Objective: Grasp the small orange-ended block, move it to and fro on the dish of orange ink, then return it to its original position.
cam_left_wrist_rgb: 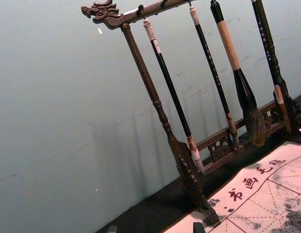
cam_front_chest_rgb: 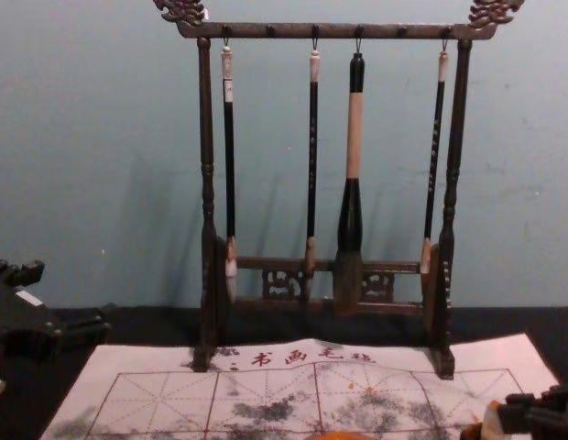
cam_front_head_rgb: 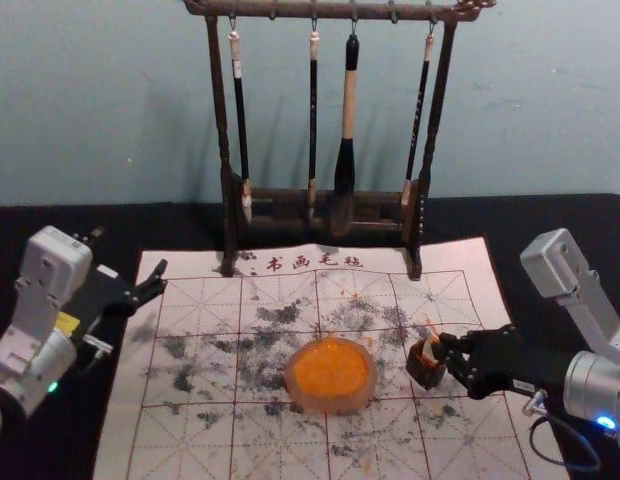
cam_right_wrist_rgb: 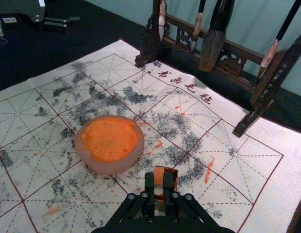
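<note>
- Head view: the right gripper reached in over the felt mat from its right edge, low beside the small orange-ended block.
- Its fingers stood almost together, with the block's orange part pinched in the narrow gap, as the right wrist view showed it.
- The block was between the ink dish and the mat's right edge, at a little dark brown box. Whether any of it sat inside the box, I could not tell.
- I took the step in hand to be the release, with the trip to the ink already made.
- The next move, to my mind, called for opening the fingers, leaving the block at its box and backing away.
- The block looked small and pale, stained orange where it met the fingers; the rest was hidden.
- The left gripper idled off the mat's left edge, fingers wide apart and nothing between them.
</note>
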You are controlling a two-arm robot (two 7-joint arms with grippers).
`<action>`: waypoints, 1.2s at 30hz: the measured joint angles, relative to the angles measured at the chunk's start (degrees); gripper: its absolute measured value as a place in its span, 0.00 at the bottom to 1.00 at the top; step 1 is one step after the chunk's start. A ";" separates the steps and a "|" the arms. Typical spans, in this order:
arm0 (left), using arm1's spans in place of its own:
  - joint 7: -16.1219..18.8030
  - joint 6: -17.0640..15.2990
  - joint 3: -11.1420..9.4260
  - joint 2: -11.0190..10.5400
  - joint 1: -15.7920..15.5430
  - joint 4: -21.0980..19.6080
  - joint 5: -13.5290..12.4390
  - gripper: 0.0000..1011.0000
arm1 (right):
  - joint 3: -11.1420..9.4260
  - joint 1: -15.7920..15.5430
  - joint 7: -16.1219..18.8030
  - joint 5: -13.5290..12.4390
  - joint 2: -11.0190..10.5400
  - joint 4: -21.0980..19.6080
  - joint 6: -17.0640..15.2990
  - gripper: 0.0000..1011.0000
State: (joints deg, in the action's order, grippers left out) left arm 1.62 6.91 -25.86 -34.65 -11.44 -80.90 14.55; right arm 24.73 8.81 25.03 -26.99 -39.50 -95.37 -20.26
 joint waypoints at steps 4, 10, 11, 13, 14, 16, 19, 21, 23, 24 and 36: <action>0.00 0.00 0.00 0.00 0.00 0.00 0.00 1.00 | -0.04 -0.01 0.00 -0.11 -0.02 -0.05 -0.06 0.07; 0.00 0.00 0.00 0.00 0.00 0.00 0.00 1.00 | -0.08 -0.04 -0.03 -0.25 -0.04 -0.09 -0.13 0.23; 0.00 0.00 0.00 0.00 0.00 0.00 0.00 1.00 | -0.08 -0.04 -0.03 -0.26 -0.05 -0.09 -0.13 0.27; 0.00 0.00 0.00 0.00 0.00 0.00 0.00 1.00 | -0.10 -0.05 -0.04 -0.29 -0.06 -0.11 -0.15 0.33; 0.00 0.00 0.00 0.00 0.01 0.00 0.00 1.00 | -0.10 -0.05 -0.04 -0.30 -0.06 -0.11 -0.16 0.36; 0.00 0.00 0.00 0.00 0.00 0.00 0.00 1.00 | -0.11 -0.06 -0.05 -0.31 -0.07 -0.12 -0.16 0.39; 0.00 0.00 0.00 0.00 0.00 0.00 0.00 1.00 | -0.14 -0.07 -0.05 -0.34 -0.07 -0.15 -0.18 0.52; 0.00 0.00 0.00 0.00 0.00 0.00 0.00 1.00 | -0.14 -0.09 -0.05 -0.35 -0.07 -0.15 -0.19 0.57; 0.00 0.00 0.00 0.00 0.00 0.00 0.00 1.00 | -0.14 -0.10 -0.05 -0.37 -0.07 -0.16 -0.20 0.65; 0.00 0.00 0.00 0.00 0.01 0.00 0.00 1.00 | -0.14 -0.10 -0.05 -0.37 -0.07 -0.16 -0.20 0.67; 0.00 0.00 0.00 0.00 0.01 0.00 0.00 1.00 | -0.28 -0.30 -0.07 -0.36 -0.03 -0.21 0.45 0.97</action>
State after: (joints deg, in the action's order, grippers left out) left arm 1.62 6.91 -25.86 -34.65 -11.43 -80.90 14.55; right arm 24.45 8.51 24.96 -27.34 -39.53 -95.57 -19.81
